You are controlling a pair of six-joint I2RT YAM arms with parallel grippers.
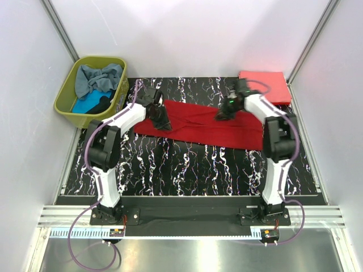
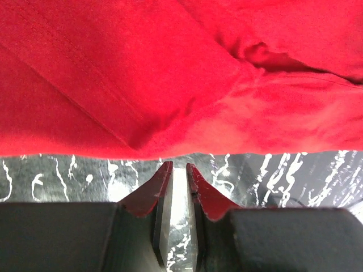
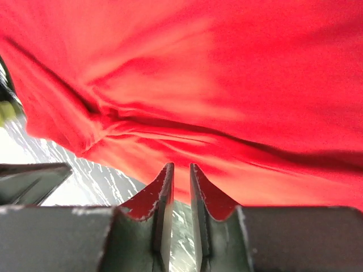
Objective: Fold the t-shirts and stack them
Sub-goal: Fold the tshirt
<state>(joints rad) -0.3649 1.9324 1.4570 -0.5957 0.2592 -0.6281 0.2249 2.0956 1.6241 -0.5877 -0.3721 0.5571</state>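
A large dark red t-shirt [image 1: 198, 124] lies as a long, wrinkled strip across the middle of the black marbled table. My left gripper [image 1: 160, 116] hangs over its left end. In the left wrist view the shirt [image 2: 170, 73] fills the top and my left gripper [image 2: 176, 166] sits just short of its hem, jaws almost together, nothing between them. My right gripper [image 1: 223, 113] is over the shirt's right part. In the right wrist view its tips [image 3: 177, 165] reach the edge of the shirt [image 3: 227, 85], jaws almost together and empty. A folded coral-pink t-shirt [image 1: 262, 85] lies at the back right.
An olive-green basket [image 1: 65, 96] stands at the back left, on the table. It holds a grey-blue shirt [image 1: 99, 78], a turquoise one [image 1: 85, 105] and a black one [image 1: 101, 105]. White walls close in on both sides.
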